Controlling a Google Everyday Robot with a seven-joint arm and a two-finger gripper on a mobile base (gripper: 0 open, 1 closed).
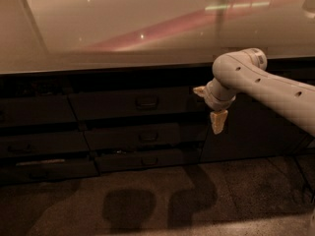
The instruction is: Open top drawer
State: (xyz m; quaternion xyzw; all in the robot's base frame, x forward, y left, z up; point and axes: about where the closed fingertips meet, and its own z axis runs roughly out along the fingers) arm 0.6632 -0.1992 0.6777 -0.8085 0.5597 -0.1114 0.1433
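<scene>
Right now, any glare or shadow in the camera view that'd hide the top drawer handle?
Camera view: dim; glare, a pink streak, sits only on the glossy beige countertop. The wide dark grey top drawer front is in shade, its small loop handle faint but visible. The cream end effector hangs right of it, lit; dark shadows fall on the speckled floor.

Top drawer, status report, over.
Gripper hangs right of top drawer, off its handle. Drawer looks shut. Nothing seen blocking the handle.

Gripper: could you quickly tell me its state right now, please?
Gripper: hangs right of the top drawer, apart from its handle; it is open.
</scene>
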